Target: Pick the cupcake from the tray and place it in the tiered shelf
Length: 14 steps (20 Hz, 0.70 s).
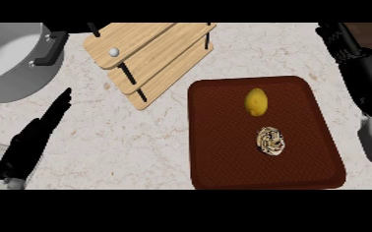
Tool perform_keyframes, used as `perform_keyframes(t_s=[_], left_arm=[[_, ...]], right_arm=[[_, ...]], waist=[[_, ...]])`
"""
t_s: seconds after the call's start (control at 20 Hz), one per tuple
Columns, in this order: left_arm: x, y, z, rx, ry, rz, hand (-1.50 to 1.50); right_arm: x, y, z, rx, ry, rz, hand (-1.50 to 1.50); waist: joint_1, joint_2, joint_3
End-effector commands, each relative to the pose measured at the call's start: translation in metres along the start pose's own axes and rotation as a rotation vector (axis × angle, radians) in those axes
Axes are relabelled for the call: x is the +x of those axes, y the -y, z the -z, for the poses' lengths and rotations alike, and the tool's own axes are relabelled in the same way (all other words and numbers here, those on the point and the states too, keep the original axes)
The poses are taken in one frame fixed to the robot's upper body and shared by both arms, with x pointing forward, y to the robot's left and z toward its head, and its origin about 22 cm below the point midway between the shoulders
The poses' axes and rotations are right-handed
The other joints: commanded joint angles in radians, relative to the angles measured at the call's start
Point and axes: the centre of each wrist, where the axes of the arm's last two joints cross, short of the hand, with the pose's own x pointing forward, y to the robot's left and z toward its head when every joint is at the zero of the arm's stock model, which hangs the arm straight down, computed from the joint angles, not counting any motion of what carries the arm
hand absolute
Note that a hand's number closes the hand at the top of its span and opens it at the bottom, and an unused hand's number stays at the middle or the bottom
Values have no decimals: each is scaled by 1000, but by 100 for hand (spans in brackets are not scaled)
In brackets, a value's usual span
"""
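At the far left you are seeing the robot's left hand (33, 135), black, lying along the pale marble-patterned counter (131, 142) with its fingers straight and held together, pointing up and to the right, holding nothing. Above it, at the upper left corner, a large grey metal pot with a dark side handle (22, 64) is sitting on the counter, partly cut off by the edge. Just right of the pot, the light wooden tiered shelf on black posts (149, 56) is standing at an angle, its boards stepping down toward you, with a small white ball (113, 51) resting on the top board. Further right, the dark brown rectangular tray (218, 128) is lying flat; the cupcake, a small round cake with a brown-and-cream swirled top (271, 141), is sitting in its lower middle, just below a yellow lemon (256, 101). At the right edge, the right hand (347, 49) is hanging over the counter beside the tray, well apart from the cupcake, fingers relaxed and empty.
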Motion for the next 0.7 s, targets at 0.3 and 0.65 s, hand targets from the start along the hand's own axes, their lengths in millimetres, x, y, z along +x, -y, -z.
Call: perform_keyframes(t_s=[0.3, 0.65], left_arm=[[-50, 33, 0, 108, -290, -391, 0], [-48, 63, 33, 48, -326, -440, 0]], right_arm=[[-68, 108, -98, -208, -420, -423, 150], [-143, 106, -184, -277, -397, -7, -150]], waist=[[-40, 30, -19], [33, -4, -5]])
